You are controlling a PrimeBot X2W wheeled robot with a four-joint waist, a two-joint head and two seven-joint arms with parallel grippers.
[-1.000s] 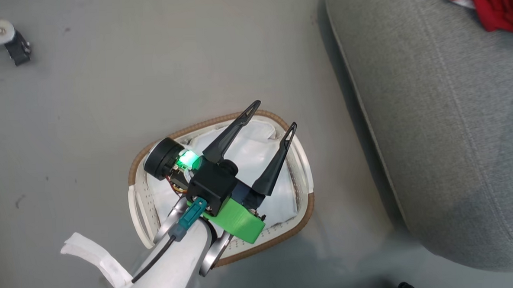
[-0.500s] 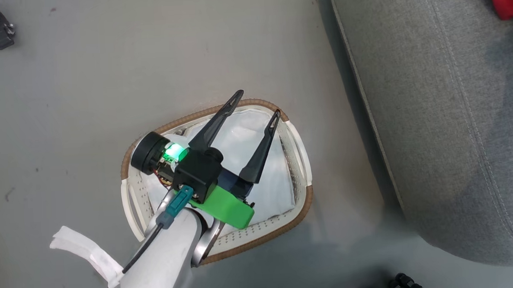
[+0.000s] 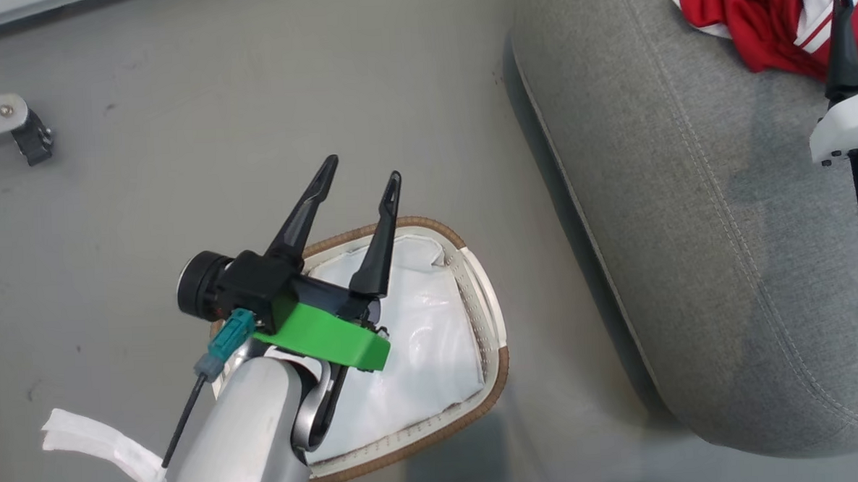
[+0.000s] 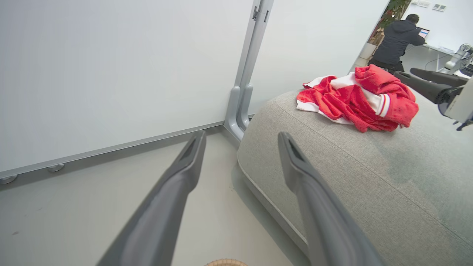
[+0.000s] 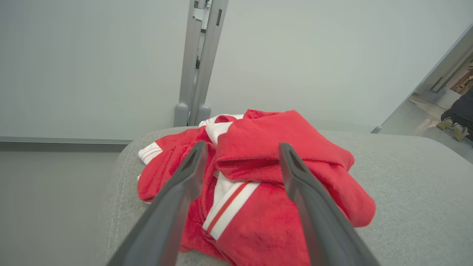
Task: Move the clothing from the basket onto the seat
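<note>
The red clothing (image 3: 745, 10) with white stripes lies bunched on the far end of the grey seat (image 3: 689, 222); the pile (image 5: 281, 184) also lies spread under my right fingers. My right gripper (image 5: 242, 147) is open just above the pile, holding nothing, and one dark finger (image 3: 841, 34) stands at the right edge. The white basket (image 3: 503, 368) with a brown rim sits on the floor left of the seat; its white liner (image 3: 426, 342) is bare where I see it. My left gripper (image 3: 363, 170) is open and empty above the basket's far rim, and my left arm hides the near part.
A metal leg with a black caster (image 3: 19, 132) stands on the floor at far left. A white wall panel with a grey post (image 4: 242, 92) runs behind the seat. A person (image 4: 397, 40) stands far off beyond it. Grey floor surrounds the basket.
The head camera has shifted, bringing more of the clothing and my right gripper's finger into view. My left gripper has lifted from over the liner; its tips now reach past the basket's far rim.
</note>
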